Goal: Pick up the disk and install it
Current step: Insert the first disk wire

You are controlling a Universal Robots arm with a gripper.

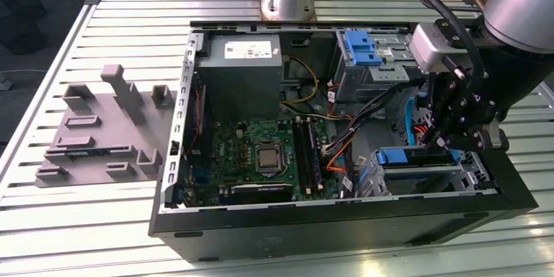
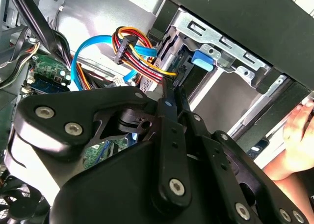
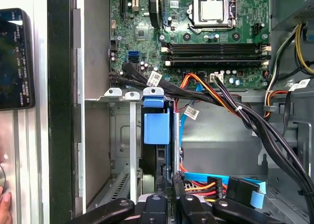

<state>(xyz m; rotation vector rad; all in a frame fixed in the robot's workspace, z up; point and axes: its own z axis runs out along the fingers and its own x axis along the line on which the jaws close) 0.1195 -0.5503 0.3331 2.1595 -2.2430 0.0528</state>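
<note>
The gripper (image 1: 456,144) hides its own fingertips in the exterior view, so how its jaws stand cannot be told there. In the first wrist view the disk (image 3: 156,128) shows just its blue bracket edge-on; its body sits hidden in the drive cage (image 3: 122,136). In the second wrist view a person's hand (image 2: 298,136) is cut off by the picture's edge, and the gripper's black linkage covers most of the motherboard (image 2: 49,69). A dark phone (image 3: 16,57) is cropped at the first wrist view's border.
</note>
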